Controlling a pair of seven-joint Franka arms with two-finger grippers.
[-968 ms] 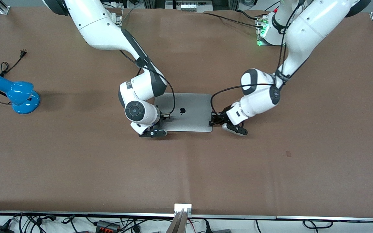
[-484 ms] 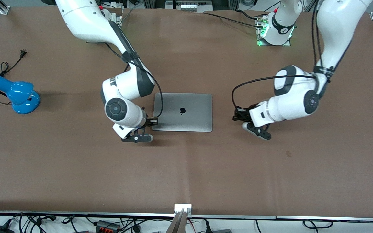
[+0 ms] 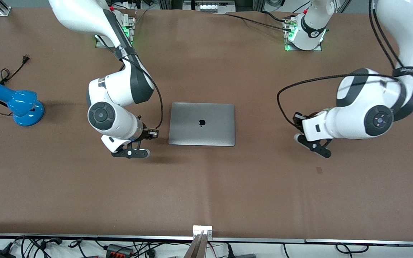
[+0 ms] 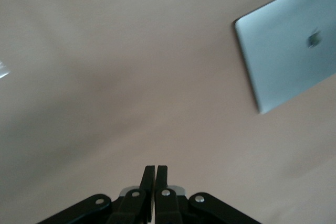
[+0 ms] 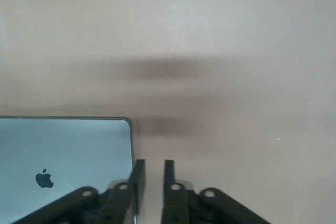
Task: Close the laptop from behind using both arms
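The silver-grey laptop (image 3: 202, 124) lies shut and flat in the middle of the table, lid up with its black apple logo showing. My right gripper (image 3: 152, 133) is raised beside the laptop's edge toward the right arm's end, apart from it, fingers a narrow gap apart and empty. In the right wrist view (image 5: 153, 165) the laptop's corner (image 5: 63, 161) lies just beside one finger. My left gripper (image 3: 296, 120) is well off the laptop's edge toward the left arm's end, shut and empty. In the left wrist view (image 4: 155, 170) the laptop (image 4: 289, 51) shows farther off.
A blue desk lamp (image 3: 16, 104) with its black cord and plug (image 3: 13, 70) stands at the right arm's end of the brown table (image 3: 206, 186). The arm bases with green lights stand along the table's edge farthest from the front camera.
Both grippers have drawn away from the shut laptop, each toward its own end of the table. The laptop has not moved.
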